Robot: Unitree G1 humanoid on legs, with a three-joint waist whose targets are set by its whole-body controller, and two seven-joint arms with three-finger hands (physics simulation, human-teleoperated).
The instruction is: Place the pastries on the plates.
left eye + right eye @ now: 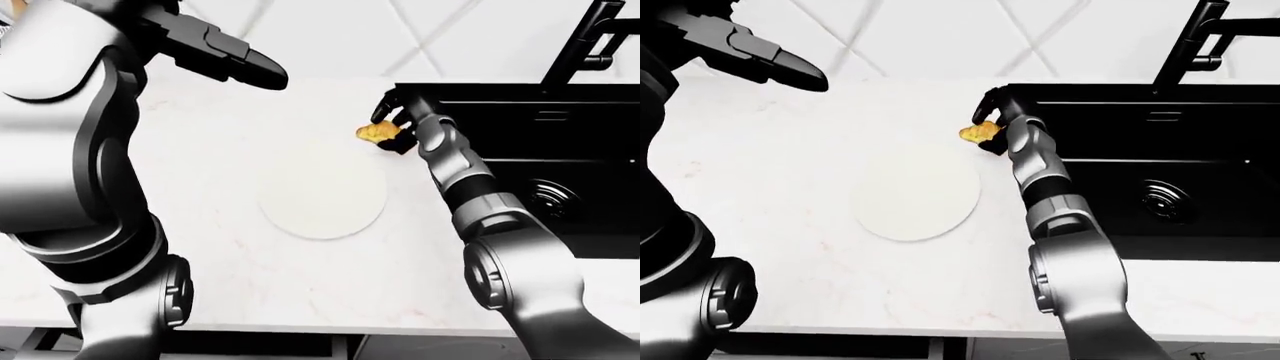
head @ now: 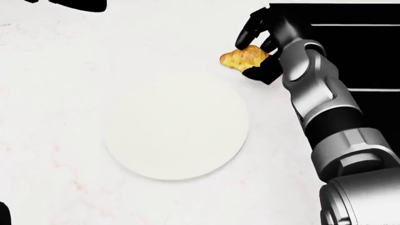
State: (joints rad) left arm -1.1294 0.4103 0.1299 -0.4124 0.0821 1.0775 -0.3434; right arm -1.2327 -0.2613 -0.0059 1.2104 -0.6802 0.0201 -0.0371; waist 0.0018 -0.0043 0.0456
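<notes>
**Right hand closes on the croissant beside the plate**

Left-eye view: the right hand (image 1: pixel 392 124) reaches along the sink's edge, its black fingers curled round a small golden croissant (image 1: pixel 377 133). The pastry sits just off the upper right rim of the round white plate (image 1: pixel 322 196), which lies bare on the pale counter (image 1: pixel 230 262). The black sink (image 1: pixel 560 165) fills the right side, with a dark faucet (image 1: pixel 590 37) at the top right. The left hand (image 1: pixel 225 56) is raised at the upper left, well apart from the plate, fingers straight and held out together, holding nothing.

Head view: looking down, the croissant (image 2: pixel 245 57) shows above and right of the plate (image 2: pixel 176 126), not on it. One finger (image 2: pixel 249 28) hooks over it from above and another presses from below right, so the hand (image 2: pixel 257 49) is pinching the pastry.

Right-eye view: the same grip shows from the other side, the croissant (image 1: pixel 980 133) caught at the hand (image 1: pixel 992 124) near the sink (image 1: pixel 1160 157) corner, just beside the plate (image 1: pixel 917 193).
</notes>
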